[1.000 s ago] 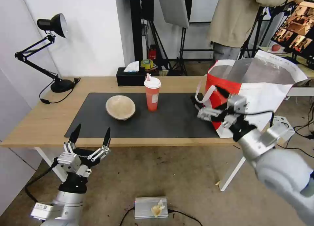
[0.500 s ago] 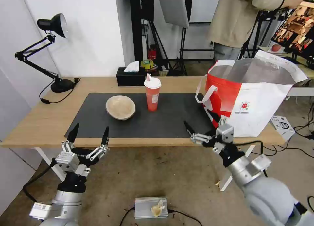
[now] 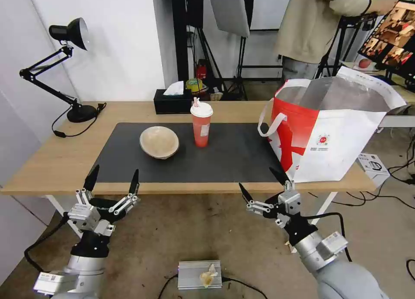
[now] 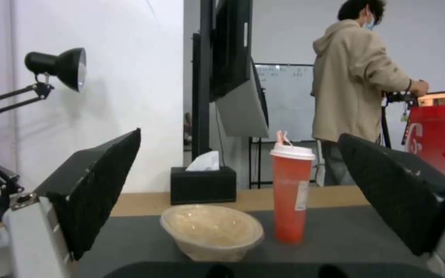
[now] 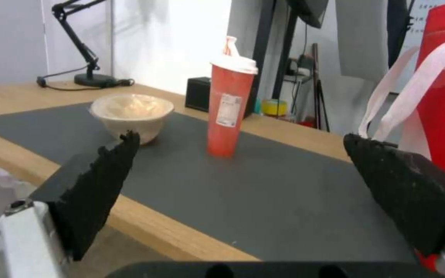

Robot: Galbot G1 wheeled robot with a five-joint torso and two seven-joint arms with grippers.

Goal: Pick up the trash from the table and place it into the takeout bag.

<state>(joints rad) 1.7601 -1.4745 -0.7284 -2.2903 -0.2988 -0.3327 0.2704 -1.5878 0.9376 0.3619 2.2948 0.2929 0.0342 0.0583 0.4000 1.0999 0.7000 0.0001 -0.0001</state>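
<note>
We can read no text anywhere. The takeout bag (image 3: 333, 134) carries a small red logo (image 3: 321, 140) with tiny print beneath, too small to read; the red cup (image 5: 228, 106) has a white label (image 5: 226, 111), also illegible.

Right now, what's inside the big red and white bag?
Silver foil lining shows inside the open takeout bag. Its bottom is hidden by the bag's walls, so I can't tell what lies there.

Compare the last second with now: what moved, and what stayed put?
The right gripper, open and empty, pulled back from the takeout bag and dropped lower. The left gripper sank slightly, open. The beige bowl, red cup and bag stayed put.
</note>
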